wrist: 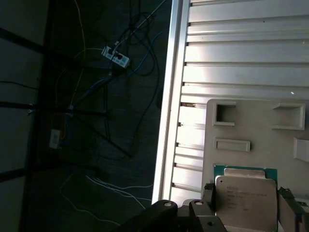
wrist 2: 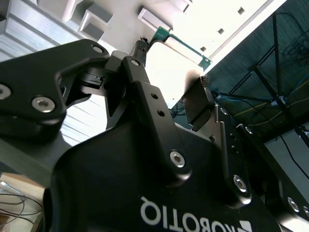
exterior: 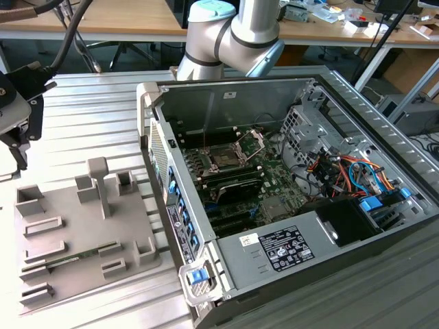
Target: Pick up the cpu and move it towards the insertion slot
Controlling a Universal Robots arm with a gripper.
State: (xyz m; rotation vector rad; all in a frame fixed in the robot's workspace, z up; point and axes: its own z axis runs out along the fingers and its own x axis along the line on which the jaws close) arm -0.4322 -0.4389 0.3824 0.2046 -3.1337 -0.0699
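Observation:
The cpu (wrist: 246, 200), a small square chip with a pale silver top and green rim, sits between the two black fingers in both wrist views; in the second wrist view it (wrist 2: 176, 58) glares white. My gripper (wrist: 247, 192) (wrist 2: 171, 63) is shut on it, above the grey tray (wrist: 251, 125). In the exterior view the gripper (exterior: 15, 137) hangs at the far left, beyond the tray (exterior: 75, 219). The insertion slot (exterior: 224, 156), a dark square socket with its hinged metal plate (exterior: 252, 142) raised, lies inside the open computer case, well to the exterior view's right of the gripper.
The case's near wall (exterior: 171, 199) stands between tray and socket. On the tray are a tall upright post (exterior: 99, 181), low brackets and a thin green memory stick (exterior: 68, 260). The ribbed metal table's edge (wrist: 169, 121) runs close by the gripper, with floor cables beyond.

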